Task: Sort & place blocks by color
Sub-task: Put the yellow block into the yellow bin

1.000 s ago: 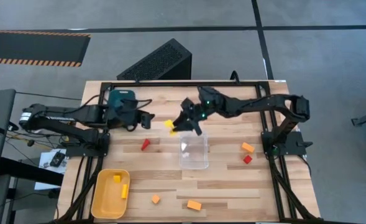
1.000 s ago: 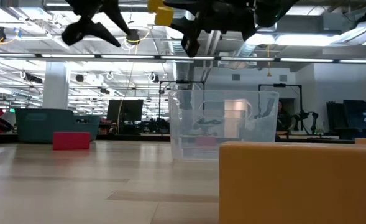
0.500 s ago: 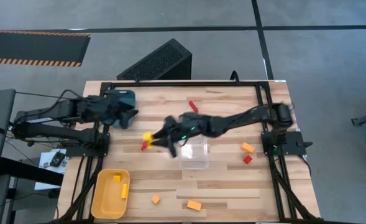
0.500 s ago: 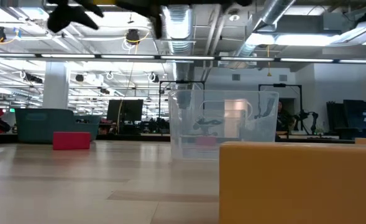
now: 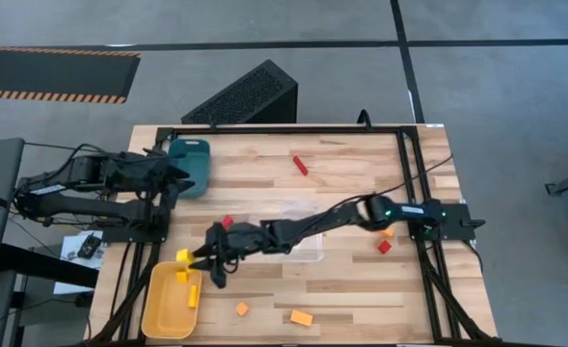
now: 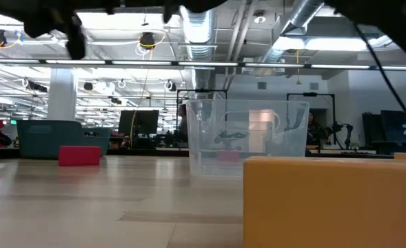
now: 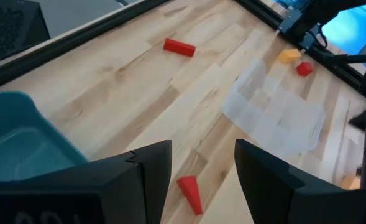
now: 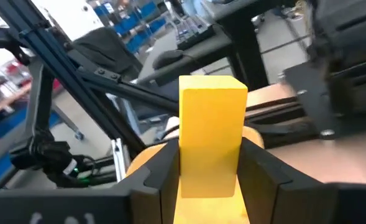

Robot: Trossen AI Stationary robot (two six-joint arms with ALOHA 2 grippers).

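My right gripper (image 5: 195, 260) reaches across the table from the right and is shut on a yellow block (image 5: 181, 256) just above the far rim of the yellow tray (image 5: 154, 289). Two yellow blocks (image 5: 181, 277) lie in that tray. My left gripper (image 7: 201, 180) is open and holds nothing, drawn back at the table's left beside the teal tray (image 5: 189, 164). On the wood lie a red wedge (image 5: 227, 222), a red bar (image 5: 300, 165), a red cube (image 5: 384, 247) and orange blocks (image 5: 301, 316). My right gripper pinches the yellow block between its two fingers (image 8: 158, 180), one on each opposite side (image 8: 186, 168) of its lower part. The fingers come nearly level from the table's right, pointing left. The block stands upright, its upper part clear of the fingers, lifted off the table.
The clear plastic box (image 7: 276, 115) stands mid-table, partly under my right arm. A small orange block (image 5: 241, 308) lies near the front edge, another (image 5: 388, 229) by the right arm's base. In the low view an orange block (image 6: 327, 200) fills the foreground.
My right gripper has carried the yellow block from the far middle of the table toward the near left, sinking a little, to the yellow tray's far rim. My left gripper has drawn back toward the table's left edge and rolled, still open.
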